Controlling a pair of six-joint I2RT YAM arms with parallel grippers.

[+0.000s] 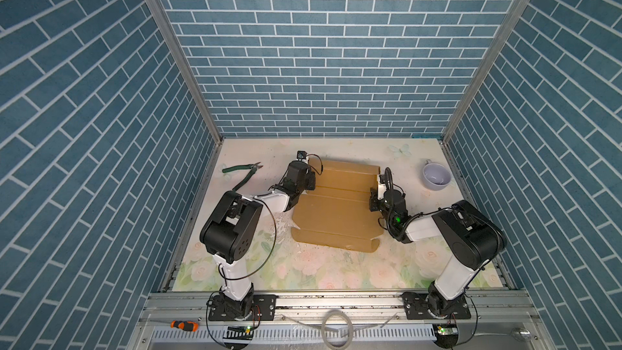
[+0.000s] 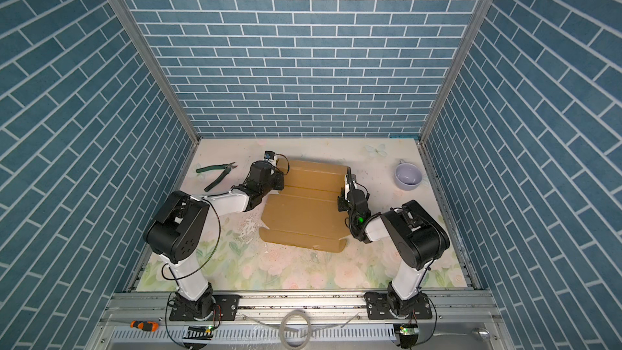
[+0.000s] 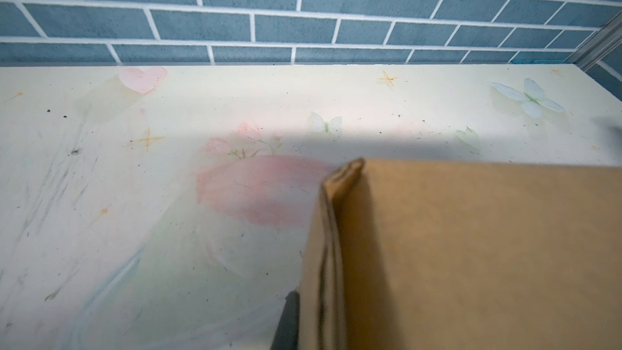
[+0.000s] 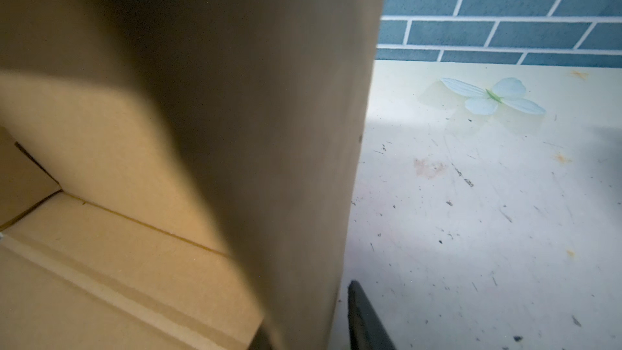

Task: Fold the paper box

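The paper box (image 1: 336,212) – a brown cardboard sheet with creases and tabs – is seen at the middle of the table (image 1: 336,274) in both top views. Its near part lies flat and its far part is partly folded up. On the box's left edge, a side flap is stood upright and is pinched by the left pincer (image 1: 312,174), whose jaws are closed tight on it. In the left wrist view the flap is shown edge-on, with one dark finger (image 3: 287,318) pressed beside it.

On the opposite edge, the raised right flap is straddled by the right pincer (image 4: 313,331). The jaws are set narrow, one to each side of the flap. A sliver of table is left showing between the flap and the outer finger (image 4: 365,318) – whether the flap is gripped cannot be told.

Green-handled pliers (image 1: 240,175) are laid well to the left of the box. A pale lilac cup (image 1: 436,175) is placed well to the right, near the back corner. An orange-handled screwdriver (image 1: 184,325) is seen on the metal frame in front of the table.
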